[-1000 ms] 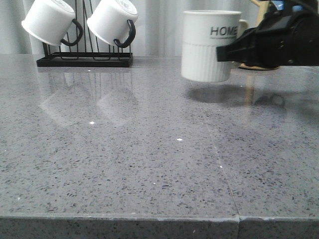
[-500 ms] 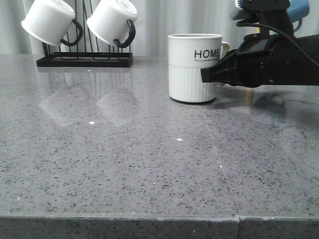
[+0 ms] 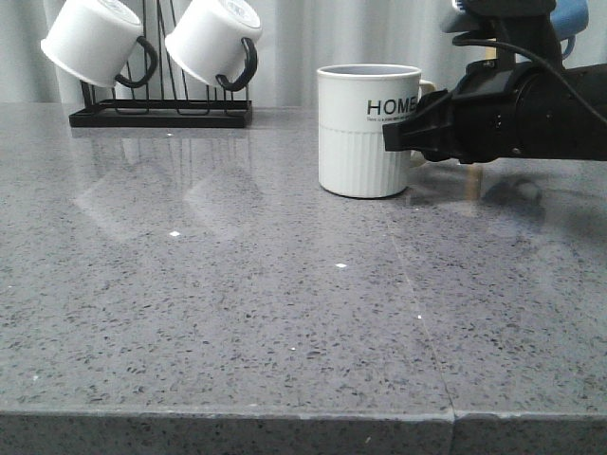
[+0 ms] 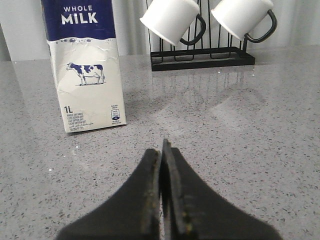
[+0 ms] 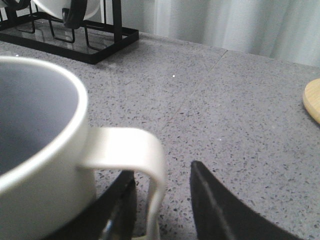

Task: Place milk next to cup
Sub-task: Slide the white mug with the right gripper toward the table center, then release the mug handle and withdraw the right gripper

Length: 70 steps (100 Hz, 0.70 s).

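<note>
Grey speckled counter [image 3: 237,313] carried your milk [image 4: 85,65] at the clenched, empty left gripper's [image 4: 162,150] eleven o'clock, the cup [image 3: 368,130] stood centre-right, right gripper [image 5: 162,192] parted astride its handle; fetching milk looked next.

A grey speckled stone countertop [image 3: 237,313] fills the foreground, a thin seam running through its right part. Pale pleated curtains [image 3: 303,47] are seen behind it — lit evenly. Glossy reflections and small bright glints are cast on the polished surface.
</note>
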### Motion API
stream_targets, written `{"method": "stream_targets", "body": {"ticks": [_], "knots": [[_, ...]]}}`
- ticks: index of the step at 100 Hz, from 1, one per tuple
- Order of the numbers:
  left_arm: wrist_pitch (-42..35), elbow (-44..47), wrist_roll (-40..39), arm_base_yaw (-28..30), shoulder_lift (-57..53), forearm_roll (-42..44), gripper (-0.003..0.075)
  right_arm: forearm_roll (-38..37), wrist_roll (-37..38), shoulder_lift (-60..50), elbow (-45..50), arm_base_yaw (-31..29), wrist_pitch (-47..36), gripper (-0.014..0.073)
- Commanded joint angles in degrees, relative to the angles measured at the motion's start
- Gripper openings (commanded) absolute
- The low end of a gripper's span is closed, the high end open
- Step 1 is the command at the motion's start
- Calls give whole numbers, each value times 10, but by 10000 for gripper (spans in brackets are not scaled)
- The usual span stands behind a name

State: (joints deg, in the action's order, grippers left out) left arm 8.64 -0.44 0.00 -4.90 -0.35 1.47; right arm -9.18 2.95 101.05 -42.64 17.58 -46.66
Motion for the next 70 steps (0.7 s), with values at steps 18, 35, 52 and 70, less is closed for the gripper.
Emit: {"method": "stream_targets", "body": {"ticks": [18,35,52,70], "knots": [[-42,35,-5,-2,-16,0,-20,5,0,-26,-15,0,-52,310],[-42,35,-5,-2,-16,0,-20,5,0,-43,2,0,-48,310],[-42,35,-5,-2,-16,0,-20,5,0,-92,47,0,-46,310],[-42,35,-5,-2,-16,0,-20,5,0,-164,105,0,-17,260]]}}
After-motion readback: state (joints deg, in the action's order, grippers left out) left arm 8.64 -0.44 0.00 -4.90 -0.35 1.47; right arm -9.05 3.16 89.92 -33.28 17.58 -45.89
